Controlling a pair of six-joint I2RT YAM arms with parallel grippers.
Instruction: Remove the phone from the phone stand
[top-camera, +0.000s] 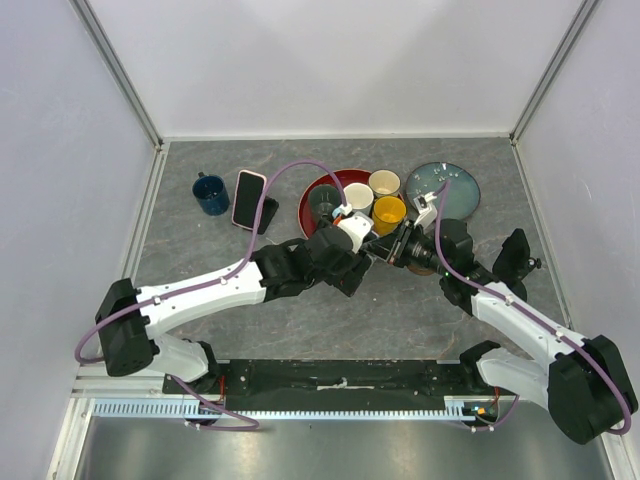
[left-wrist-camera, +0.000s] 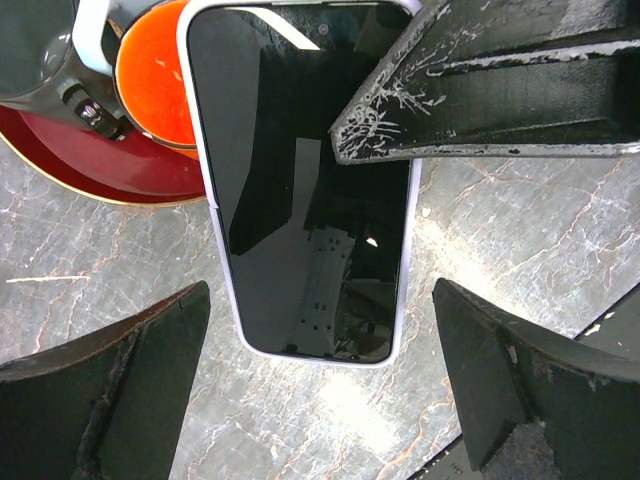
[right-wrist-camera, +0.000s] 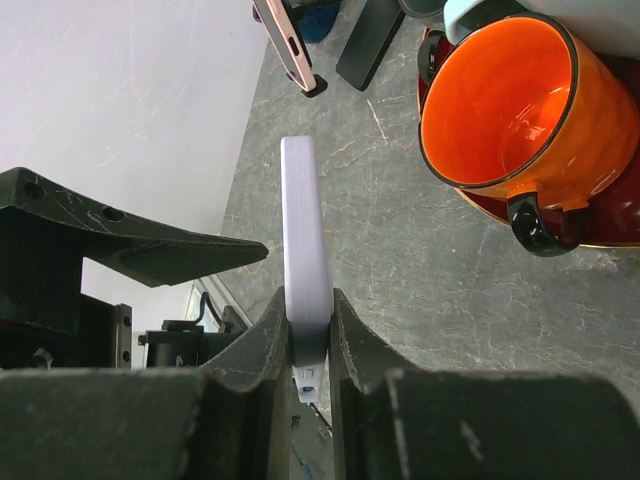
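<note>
- A slim phone with a pale lilac case and black screen (right-wrist-camera: 305, 230) is pinched edge-on between the fingers of the right gripper (right-wrist-camera: 308, 300), so that pincer is clamped tight on it, near one short end.
- The phone is held up off the grey marbled tabletop (top-camera: 400, 310), roughly mid-table, just in front of the round red plate (left-wrist-camera: 100, 170) that's loaded with mugs.
- The left gripper (left-wrist-camera: 320, 300) is spread as wide as it goes and nothing is held in it. Its two black fingers (left-wrist-camera: 110, 390) are seen either side of the phone's free end, not touching it.
- A glossy orange mug (right-wrist-camera: 510, 100) is parked on the red plate, just beside the phone.
- A bare black phone stand (top-camera: 515, 252) can be seen over by the right arm, well apart from the phone.
- At the far left, a second phone in a pink case (top-camera: 248, 198) is propped on another black stand (top-camera: 266, 214), next to a dark blue mug (top-camera: 210, 193).
</note>
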